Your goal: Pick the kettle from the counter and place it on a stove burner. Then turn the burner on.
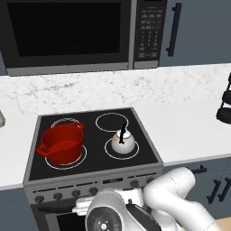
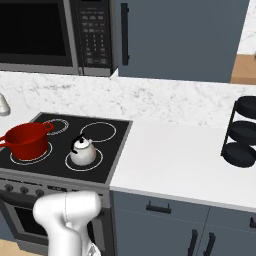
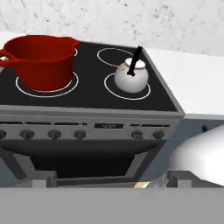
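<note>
Kettle [image 1: 122,141] is sitting upright on the front-right burner [image 1: 109,151], at 3 o'clock from the pot [image 1: 62,144]; gripper is standing released, grasping nothing.

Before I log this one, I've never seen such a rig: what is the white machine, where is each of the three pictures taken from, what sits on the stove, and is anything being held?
Everything here is a rendered kitchen. The white curved body is a robot arm on a base that can drive. Two pictures come from cameras on that base, behind the arm to its left and right, looking down over it. The third comes from a camera on the arm's hand, low and facing the stove front with its row of knobs.

On the black stove the small silvery kettle with a black handle sits on the front right burner. A red two-handled pot sits on the front left burner. White counter runs to the right, with a dark tiered rack at its far end.

Nothing is held: the gripper stands open, and the kettle rests alone on its burner.
</note>
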